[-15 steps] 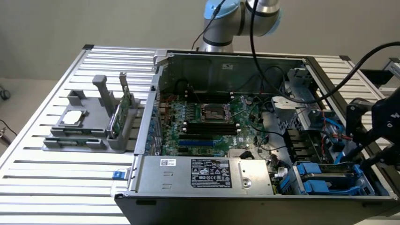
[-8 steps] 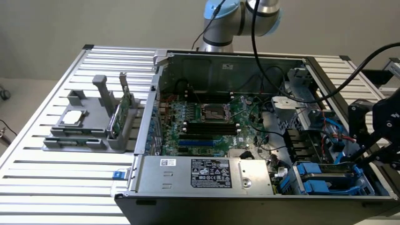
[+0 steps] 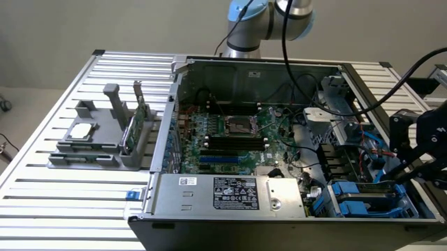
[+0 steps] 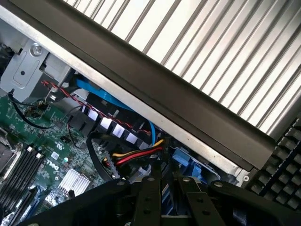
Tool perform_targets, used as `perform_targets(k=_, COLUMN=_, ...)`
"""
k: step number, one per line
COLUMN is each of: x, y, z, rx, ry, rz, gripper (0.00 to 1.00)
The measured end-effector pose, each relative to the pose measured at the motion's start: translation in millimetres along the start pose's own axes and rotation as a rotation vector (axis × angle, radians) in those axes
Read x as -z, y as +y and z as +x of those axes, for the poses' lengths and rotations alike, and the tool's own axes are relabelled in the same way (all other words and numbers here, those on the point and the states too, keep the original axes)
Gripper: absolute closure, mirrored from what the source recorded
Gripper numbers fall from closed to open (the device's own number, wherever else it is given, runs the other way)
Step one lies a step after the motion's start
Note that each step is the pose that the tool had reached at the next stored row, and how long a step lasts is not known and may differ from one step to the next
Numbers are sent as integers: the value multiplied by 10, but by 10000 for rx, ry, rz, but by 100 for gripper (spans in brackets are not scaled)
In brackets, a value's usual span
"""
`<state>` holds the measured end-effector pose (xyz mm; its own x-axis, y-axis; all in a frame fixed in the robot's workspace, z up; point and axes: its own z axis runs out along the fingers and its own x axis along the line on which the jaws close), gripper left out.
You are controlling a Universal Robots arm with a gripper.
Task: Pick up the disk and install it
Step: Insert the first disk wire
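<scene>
At the front corner of an open computer case (image 3: 279, 157), on the exterior view's right, the single robot arm (image 3: 244, 23) reaches over from behind the case, its black gripper (image 3: 399, 175) angled down into the drive bay (whether its fingers are clamped on anything, I cannot tell). The disk (image 3: 367, 204), edged in blue plastic, lies in that bay just below the gripper; in the wrist view the gripper (image 4: 168, 181) hangs over red, yellow and black wires beside the case's dark wall. One grey holder (image 3: 98, 151) stands well apart on the exterior view's left, carrying one silver square chip (image 3: 81, 130) and one thin green card (image 3: 138, 102) set upright. Case and holder rest on a slatted metal surface (image 3: 70, 209) before a plain pale wall (image 3: 104, 26).
</scene>
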<state>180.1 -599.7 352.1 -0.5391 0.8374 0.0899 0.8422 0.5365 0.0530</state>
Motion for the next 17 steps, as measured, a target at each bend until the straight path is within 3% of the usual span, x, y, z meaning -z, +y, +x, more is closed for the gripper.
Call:
perform_targets(k=2, x=-6, y=-6, z=-9, rx=-77, ry=66, rz=-53, gripper=79)
perform_targets(k=8, x=-10, y=-36, z=-56, rx=-289, ry=167, rz=-143, gripper=79)
perform_targets(k=13, x=-5, y=-60, z=-92, rx=-351, ry=444, rz=-322, gripper=79)
perform_targets(k=17, x=-2, y=-83, z=-123, rx=-401, ry=600, rz=-426, gripper=77)
